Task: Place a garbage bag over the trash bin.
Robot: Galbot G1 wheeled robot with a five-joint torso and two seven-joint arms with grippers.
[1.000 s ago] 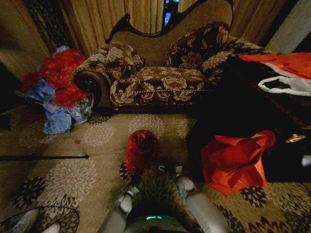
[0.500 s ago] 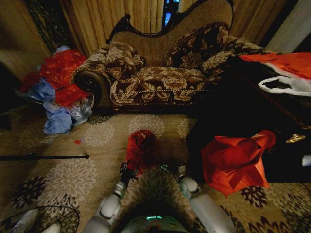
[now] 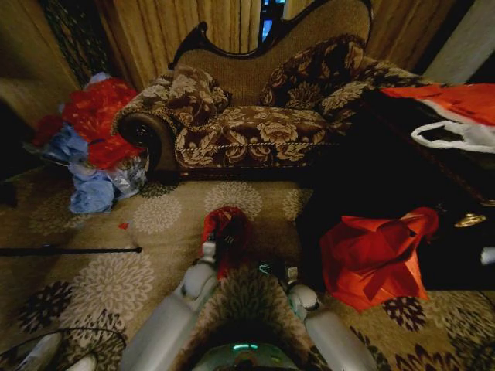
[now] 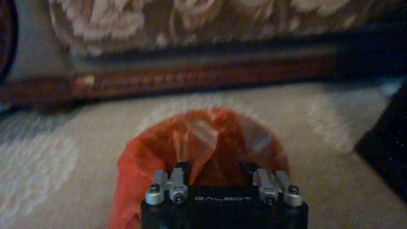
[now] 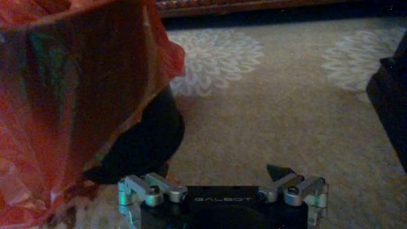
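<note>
on the carpet before the sofa, the left gripper gapes over the garbage bag; the right gripper spread beside the trash bin.

My head view is dim and warm-toned, with the brightest patch a small blue-white window at the top centre. Deep shadow swallows the right middle of the frame, where a dark table loses all detail, and part of the left edge also falls to black. Straight lines bow near the edges. Through my left wrist camera everything is soft; the sofa across the top smears into blur. My right wrist picture is murky, the carpet grainy, with a faint sheen on the garbage bag at the left.
</note>
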